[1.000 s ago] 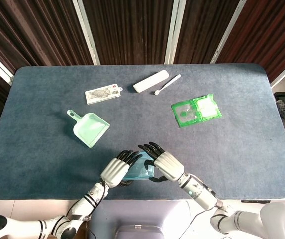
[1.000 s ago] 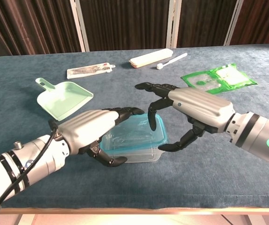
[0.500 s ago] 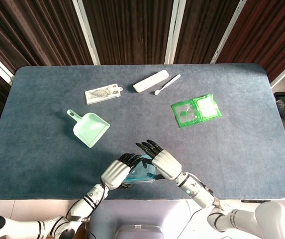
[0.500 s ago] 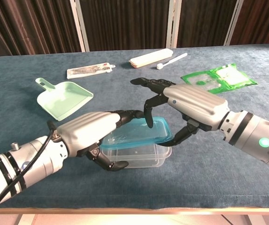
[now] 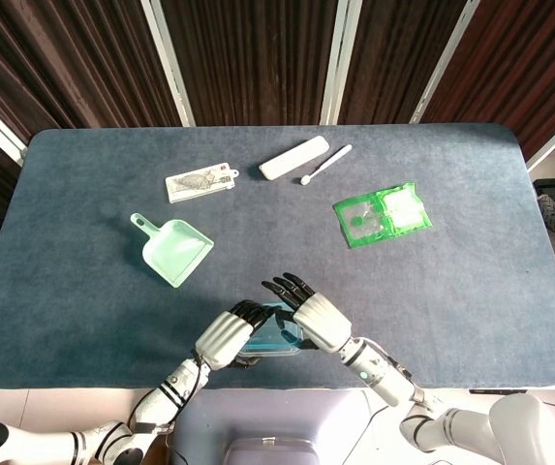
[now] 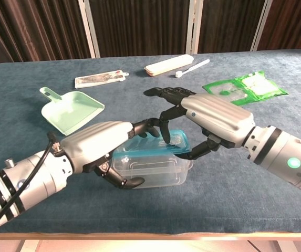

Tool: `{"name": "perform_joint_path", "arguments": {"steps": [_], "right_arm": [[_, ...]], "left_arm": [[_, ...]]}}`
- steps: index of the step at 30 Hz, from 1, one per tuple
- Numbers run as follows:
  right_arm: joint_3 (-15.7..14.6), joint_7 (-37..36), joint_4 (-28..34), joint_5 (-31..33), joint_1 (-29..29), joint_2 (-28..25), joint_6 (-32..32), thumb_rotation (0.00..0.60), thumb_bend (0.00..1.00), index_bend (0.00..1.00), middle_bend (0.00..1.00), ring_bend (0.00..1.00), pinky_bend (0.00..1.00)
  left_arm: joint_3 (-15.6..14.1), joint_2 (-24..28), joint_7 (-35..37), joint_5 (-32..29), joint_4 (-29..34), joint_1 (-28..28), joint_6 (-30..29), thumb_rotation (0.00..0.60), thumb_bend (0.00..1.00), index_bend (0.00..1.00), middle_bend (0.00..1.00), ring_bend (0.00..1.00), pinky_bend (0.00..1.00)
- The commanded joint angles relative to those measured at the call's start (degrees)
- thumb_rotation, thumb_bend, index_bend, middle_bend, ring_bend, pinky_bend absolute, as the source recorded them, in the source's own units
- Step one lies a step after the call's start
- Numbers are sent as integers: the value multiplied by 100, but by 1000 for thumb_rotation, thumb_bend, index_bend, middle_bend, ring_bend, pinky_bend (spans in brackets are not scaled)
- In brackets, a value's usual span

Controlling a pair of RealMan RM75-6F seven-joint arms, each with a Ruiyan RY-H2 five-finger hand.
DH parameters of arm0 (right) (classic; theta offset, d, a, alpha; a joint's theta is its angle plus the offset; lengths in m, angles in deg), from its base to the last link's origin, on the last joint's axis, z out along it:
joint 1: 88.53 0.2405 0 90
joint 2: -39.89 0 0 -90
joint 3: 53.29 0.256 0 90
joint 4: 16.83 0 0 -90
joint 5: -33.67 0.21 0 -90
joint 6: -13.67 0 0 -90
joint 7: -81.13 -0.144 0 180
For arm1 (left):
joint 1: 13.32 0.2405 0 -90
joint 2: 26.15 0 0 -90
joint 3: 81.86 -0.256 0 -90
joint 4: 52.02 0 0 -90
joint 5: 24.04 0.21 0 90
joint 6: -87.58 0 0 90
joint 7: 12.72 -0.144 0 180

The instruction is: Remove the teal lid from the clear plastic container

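— Since a second ago, what's shifted?

— Both hands have risen a little, and the lid (image 6: 163,143) now tilts up at its right end, parted from the container (image 6: 153,170) there; before, it sat flat and sealed.

— Who holds what?

— The left hand (image 6: 100,144) grips the container's left end near the front edge of the surface (image 6: 29,89). The right hand (image 6: 208,113) pinches the lid's right rim, the other fingers spread above it.

— How should it handle?

— I'd judge both parts light, thin and springy, the clear walls slick. Best hold is the lid's rim at a corner, peeling along; the body could flex or slip if squeezed hard.

— Anything close by?

— The dustpan (image 6: 71,109) lies well apart.
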Motion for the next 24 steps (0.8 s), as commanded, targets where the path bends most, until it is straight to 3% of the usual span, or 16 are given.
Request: {"name": "perform_joint_path", "arguments": {"steps": [1,7,10,14,24], "right_arm": [[9,-25,10,-18,-12,-32,79,600,777,750,162,0,0],[69,6,48,-49,-39,-113,306,600,777,755,170,0,0],[136,12,66,-29,-39,-137,394,600,777,755,174,0,0],[201,37,68,-9,-36,-157,477,600,777,755,177,0,0],[235,58,113,-31,-48,-250,634,600,777,755,180,0,0]], "left_arm": [[-99,38,398,311,-45,42,-179,600,291,0,458,318,434],[-250,162,1049,699,-189,27,-285,600,287,0,141,38,262],[-305,192,1257,817,-297,-4,-273,600,286,0,22,0,121],[-309,156,1385,938,-459,2,-389,600,286,0,0,0,9],[-161,-1,1562,1146,-872,70,-901,600,286,0,0,0,0]]}}
